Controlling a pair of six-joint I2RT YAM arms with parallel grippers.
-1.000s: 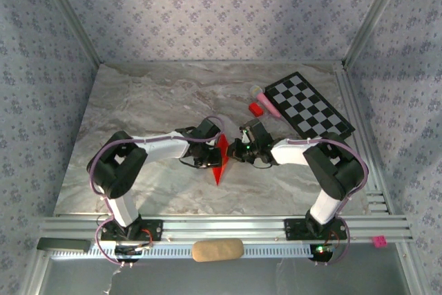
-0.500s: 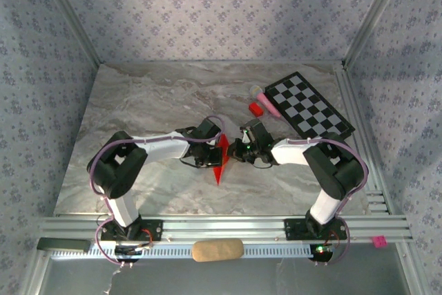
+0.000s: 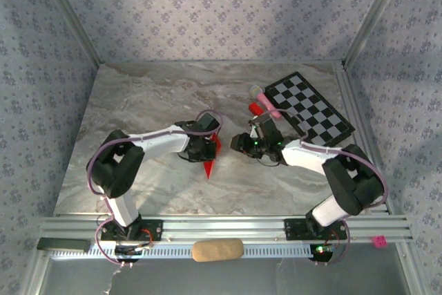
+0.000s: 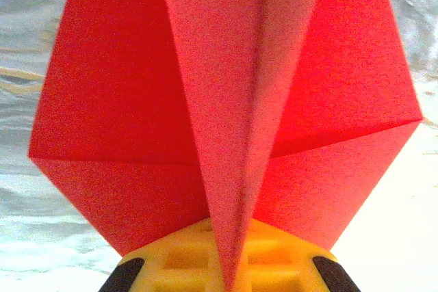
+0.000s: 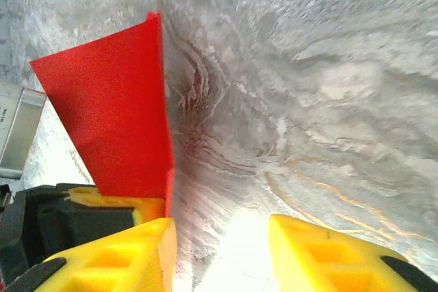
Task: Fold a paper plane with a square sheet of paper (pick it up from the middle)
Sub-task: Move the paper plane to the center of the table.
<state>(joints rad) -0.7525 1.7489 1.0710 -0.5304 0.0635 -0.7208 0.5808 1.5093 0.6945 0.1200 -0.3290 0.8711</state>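
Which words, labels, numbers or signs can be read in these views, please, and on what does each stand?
No text can be read in these views.
The paper plane: plain red, unmarked.
The checkerboard: dark and light squares, with no letters or numbers to be seen.
The pale grey part at the left edge of the right wrist view: small dark marks, too blurred to read.

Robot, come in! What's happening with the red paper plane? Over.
Left gripper shut on the paper plane. Right gripper open, holding nothing. Small red block and checkerboard off to the side, nothing in the way. Over.
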